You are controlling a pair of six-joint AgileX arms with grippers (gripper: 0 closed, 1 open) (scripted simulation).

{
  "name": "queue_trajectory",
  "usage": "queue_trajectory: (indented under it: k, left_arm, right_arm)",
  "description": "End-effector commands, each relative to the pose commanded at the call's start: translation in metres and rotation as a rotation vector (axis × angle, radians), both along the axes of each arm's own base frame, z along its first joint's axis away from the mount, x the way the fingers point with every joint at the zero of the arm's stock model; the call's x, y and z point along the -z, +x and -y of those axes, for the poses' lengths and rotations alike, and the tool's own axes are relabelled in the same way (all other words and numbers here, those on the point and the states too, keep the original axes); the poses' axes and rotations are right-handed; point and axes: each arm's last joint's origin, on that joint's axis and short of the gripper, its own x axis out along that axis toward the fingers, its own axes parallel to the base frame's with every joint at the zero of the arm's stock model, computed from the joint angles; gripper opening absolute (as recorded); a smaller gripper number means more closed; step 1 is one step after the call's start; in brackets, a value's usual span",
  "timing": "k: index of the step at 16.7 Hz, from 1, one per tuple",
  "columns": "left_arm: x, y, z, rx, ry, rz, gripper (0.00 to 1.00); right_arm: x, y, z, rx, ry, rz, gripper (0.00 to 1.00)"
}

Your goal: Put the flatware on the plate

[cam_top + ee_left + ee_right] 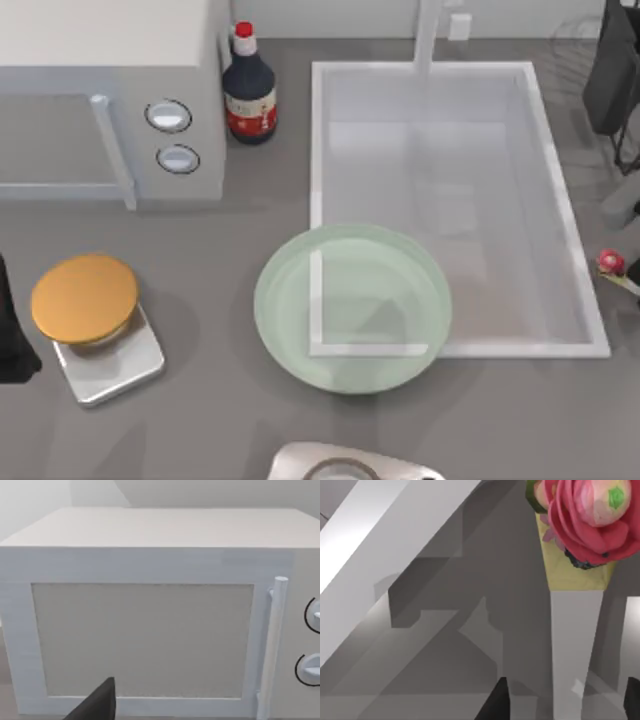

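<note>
The flatware is a white spoon whose red-pink knob (610,263) lies on the counter at the far right edge, just right of the sink. In the right wrist view its white handle (575,650) runs up to the knob (590,520). My right gripper (565,707) is open, with a dark fingertip (495,705) on each side of the handle and a gap on both sides. The pale green plate (300,300) sits at the middle front, overlapping the sink's near left corner. My left arm (10,340) is parked at the left edge.
A white microwave (110,90) fills the back left, with a dark sauce bottle (249,90) beside it. The sink (560,200) takes the back right. An orange disc on a steel base (85,300) stands front left. A metal object (350,465) pokes in at the front edge.
</note>
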Motion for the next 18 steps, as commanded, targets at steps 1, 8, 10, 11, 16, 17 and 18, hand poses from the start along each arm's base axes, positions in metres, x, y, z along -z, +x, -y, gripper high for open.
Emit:
queue_trajectory:
  k: [1,8,10,11,16,17,18]
  left_arm:
    - [0.000,0.000,0.000,0.000,0.000,0.000,1.00]
    - [0.000,0.000,0.000,0.000,0.000,0.000,1.00]
    - [0.000,0.000,0.000,0.000,0.000,0.000,1.00]
    - [0.000,0.000,0.000,0.000,0.000,0.000,1.00]
    - [0.000,0.000,0.000,0.000,0.000,0.000,1.00]
    - [0.000,0.000,0.000,0.000,0.000,0.000,1.00]
    - [0.000,0.000,0.000,0.000,0.000,0.000,1.00]
  right_arm:
    - [-0.007,0.002,0.000,-0.001,0.000,0.004,0.00]
    - [-0.083,-0.001,0.000,-0.002,0.000,-0.019,0.00]
    - [-0.094,-0.002,0.000,-0.001,0.000,-0.006,0.00]
    - [-0.095,-0.002,0.000,-0.001,0.000,-0.006,0.00]
    - [-0.093,0.001,-0.003,-0.037,-0.001,-0.011,0.00]
    - [-0.092,0.003,-0.006,-0.073,-0.002,-0.013,0.00]
    - [-0.092,0.005,-0.010,-0.123,-0.004,-0.014,0.00]
